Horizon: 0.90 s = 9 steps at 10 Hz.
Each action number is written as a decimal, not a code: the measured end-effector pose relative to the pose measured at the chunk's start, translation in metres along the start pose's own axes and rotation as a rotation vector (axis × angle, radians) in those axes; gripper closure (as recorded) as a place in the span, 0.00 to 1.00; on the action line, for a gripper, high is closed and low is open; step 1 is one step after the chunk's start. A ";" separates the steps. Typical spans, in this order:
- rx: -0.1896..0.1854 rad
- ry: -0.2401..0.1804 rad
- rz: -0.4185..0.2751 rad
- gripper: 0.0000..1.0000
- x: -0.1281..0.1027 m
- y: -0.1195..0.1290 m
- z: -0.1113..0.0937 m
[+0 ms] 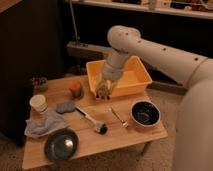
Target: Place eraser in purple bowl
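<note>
One weak pinch could spoil it: the end effector (103, 91) is clamped shut on the small tan rectangular eraser (102, 94), by the front left corner of the yellow plastic bin (131, 89). A slip here would drop it short of the glossy dark purple bowl (145, 102), which sits well apart from the end effector, nearer the wooden worktop's (100, 145) front edge.

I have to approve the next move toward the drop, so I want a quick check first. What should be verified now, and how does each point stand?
1. Gripper shut: ok; it hangs at the front left corner of the yellow bin.
2. Eraser in the gripper: cannot tell.
3. Purple bowl upright on the table: ok.
4. Gripper above the purple bowl: not ok; the bowl sits further right in the view and nearer the front edge.
5. Way across probably free: ok; only a flat utensil lies between.
</note>
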 end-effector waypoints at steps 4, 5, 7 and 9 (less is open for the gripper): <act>0.051 -0.022 0.246 1.00 0.034 -0.095 -0.018; 0.075 -0.024 0.332 1.00 0.045 -0.131 -0.017; 0.105 -0.021 0.451 1.00 0.058 -0.180 -0.010; 0.130 0.001 0.572 1.00 0.068 -0.236 0.020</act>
